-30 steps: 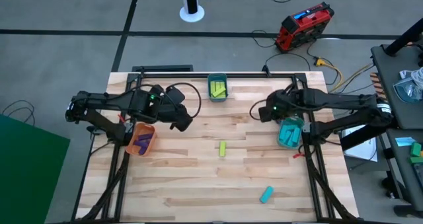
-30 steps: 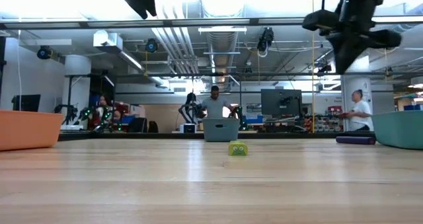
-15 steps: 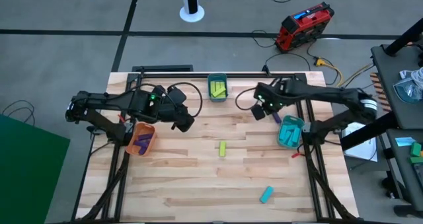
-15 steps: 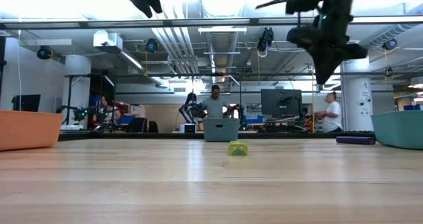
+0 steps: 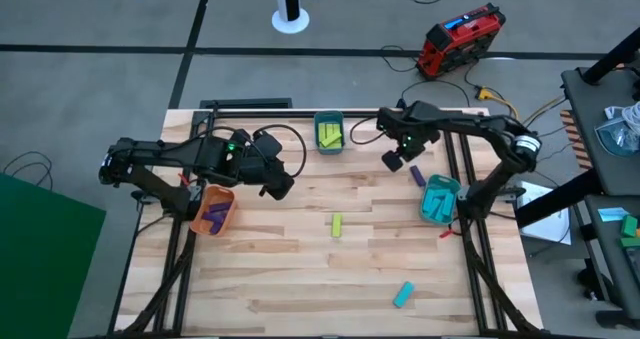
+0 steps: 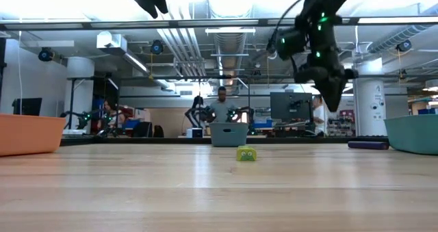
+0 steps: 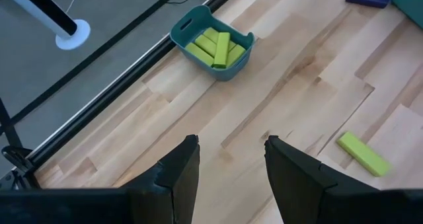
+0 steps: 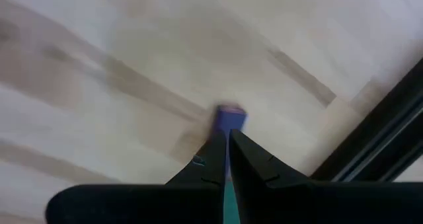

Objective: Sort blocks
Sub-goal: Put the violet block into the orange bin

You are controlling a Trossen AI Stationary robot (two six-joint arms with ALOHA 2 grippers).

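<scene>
A purple block [image 5: 417,175] lies flat on the table beside the teal bin [image 5: 438,199], which holds cyan blocks. My right gripper [image 5: 393,162] hangs shut above the table just left of that block; its wrist view shows the block [image 8: 230,118] past the fingertips [image 8: 227,135], untouched. A yellow-green block [image 5: 338,225] lies mid-table and a cyan block [image 5: 403,295] near the front edge. My left gripper [image 5: 280,184] hovers open and empty at the left, its fingers [image 7: 231,158] well above the wood.
A teal bin [image 5: 329,133] of yellow-green blocks stands at the far edge, an orange bin [image 5: 213,212] with purple blocks at the left. A black frame rail runs along the far edge. People stand in the room beyond the table.
My right gripper has swung toward the table's far edge and leftward, away from the teal bin, sinking lower and rolling about its own axis; it has stayed shut. My left arm has kept still.
</scene>
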